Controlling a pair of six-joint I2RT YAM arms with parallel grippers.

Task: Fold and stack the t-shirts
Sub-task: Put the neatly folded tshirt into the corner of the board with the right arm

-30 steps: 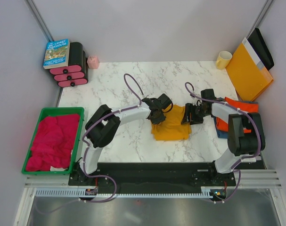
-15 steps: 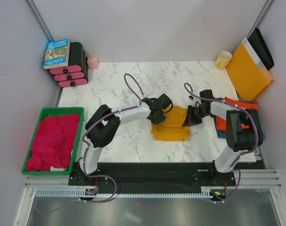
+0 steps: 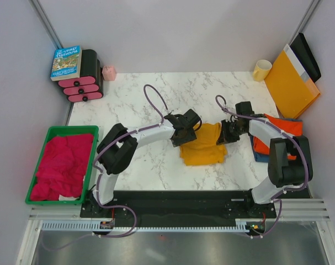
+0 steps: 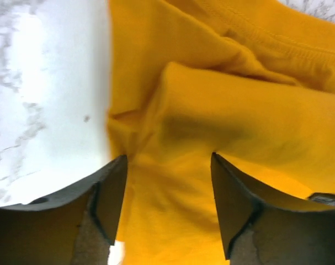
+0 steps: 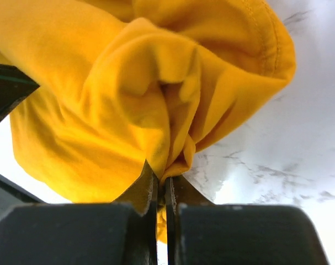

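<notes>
We have the yellow shirt [image 3: 201, 148] lying partly folded in the middle of the counter [image 3: 134, 99], between our two arms. Our right hand [image 5: 161, 187] is clenched on a bunch of cloth at the shirt's right side. The wrist view shows the fabric pinched tight between shut jaws, puckered and raised a little off the marble. We judge it is held this way so the shirt can be pulled by that edge to the right.

Our left hand [image 4: 167, 204] is released. Its jaws stand apart, with cloth lying loose beneath and between them and nothing pinched. It hangs low over the shirt's far left part, where we think it can either pin the cloth or take a fresh hold while the right side is moved.

From above, our left arm reaches forward and to the right, its forearm running low across the counter and its wrist tipped down onto the cloth. Our right arm stretches forward, then bends inward to the left, with its wrist angled down at the shirt's far right corner.

The orange shirt [image 3: 282, 122] and blue shirt [image 3: 259, 157] lie at the counter's right edge, under our right arm. The orange one seems to rest on the blue. We take that for the stack, with the yellow one not yet ready to join it.
</notes>
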